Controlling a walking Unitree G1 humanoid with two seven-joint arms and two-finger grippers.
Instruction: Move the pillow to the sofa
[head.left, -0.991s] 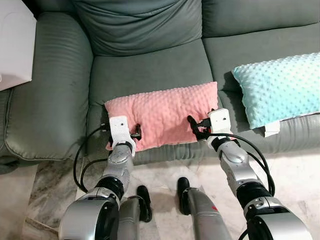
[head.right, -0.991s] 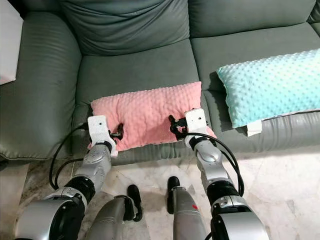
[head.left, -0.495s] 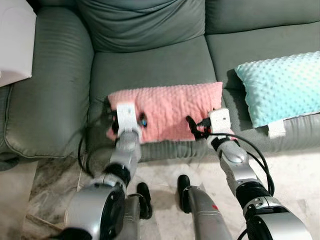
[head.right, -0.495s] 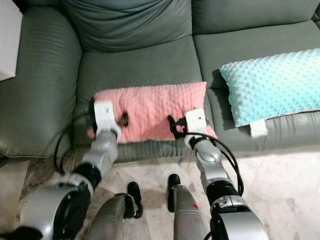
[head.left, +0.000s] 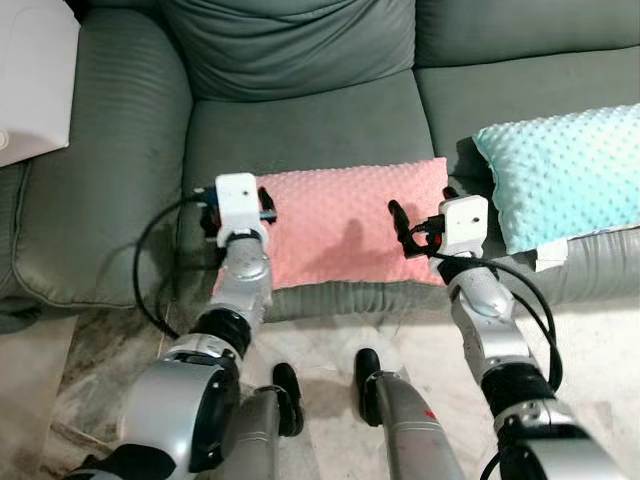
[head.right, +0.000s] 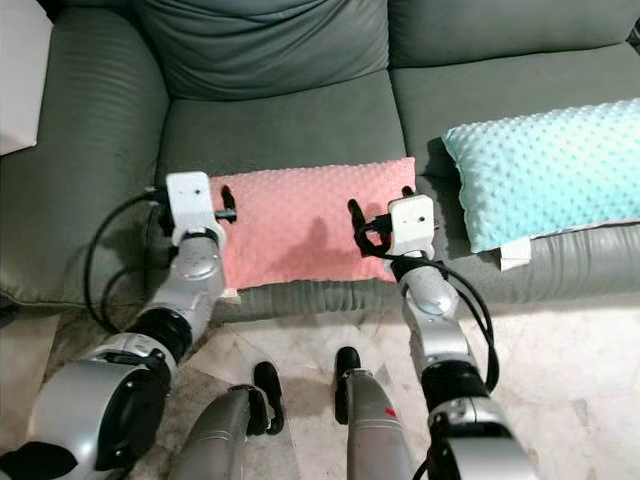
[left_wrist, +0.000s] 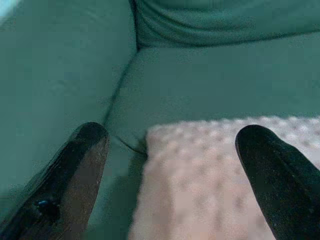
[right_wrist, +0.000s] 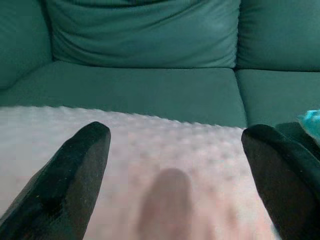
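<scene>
The pink dotted pillow (head.left: 340, 225) lies flat on the grey-green sofa's seat cushion (head.left: 300, 130), along its front edge. My left gripper (head.left: 237, 192) hovers open over the pillow's left end. The left wrist view has the pillow's corner (left_wrist: 210, 175) lying between the spread fingers (left_wrist: 75, 175). Over the pillow's right end hangs my right gripper (head.left: 422, 205), open as well. In the right wrist view its fingertips (right_wrist: 85, 160) stand wide apart above the pillow (right_wrist: 165, 150), touching nothing.
A teal dotted pillow (head.left: 560, 175) rests on the neighbouring seat to the right, overhanging the edge. The sofa's armrest (head.left: 90, 180) rises on the left, with a white object (head.left: 30, 80) behind it. Marble floor (head.left: 320, 340) and my feet lie below.
Both grippers have let go of the pillow's front edge and risen over its ends, fingers spread. The pillow now lies flatter and further onto the seat.
</scene>
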